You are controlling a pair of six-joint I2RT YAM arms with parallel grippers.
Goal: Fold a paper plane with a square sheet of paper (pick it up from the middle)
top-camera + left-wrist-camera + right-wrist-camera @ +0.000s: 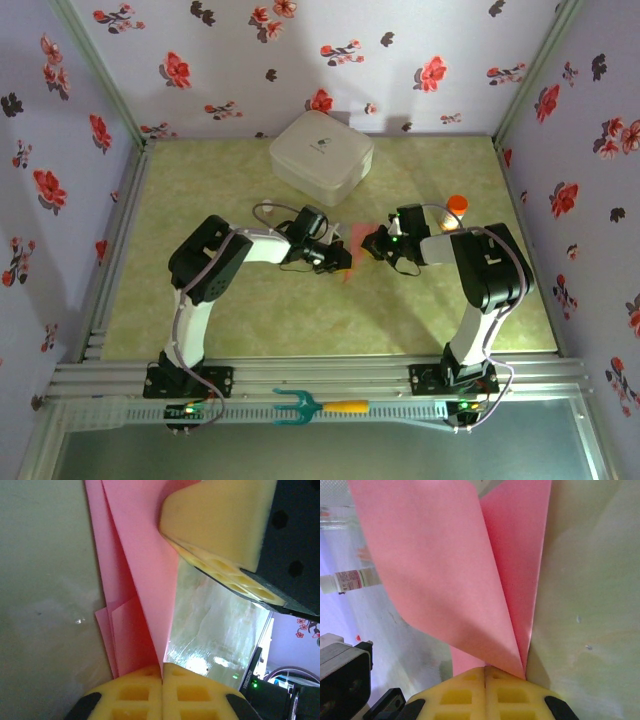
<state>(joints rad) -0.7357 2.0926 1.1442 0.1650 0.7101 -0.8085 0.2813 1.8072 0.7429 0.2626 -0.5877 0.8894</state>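
Soft even light; blurred, glary wrist close-ups

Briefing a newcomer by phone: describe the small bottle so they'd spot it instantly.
Find the white rounded box at the back of the table. Right of it, just behind the right arm, stands the bottle: small, pale, the only thing with an orange cap.

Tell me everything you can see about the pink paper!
The pink paper is thin, smooth and plain, with no print on it. It is partly folded: layers overlap, and sharp creases run down to a narrow end. It sits between the two arms, over the middle of the green table. The left gripper and the right gripper each pinch it, jaws shut.
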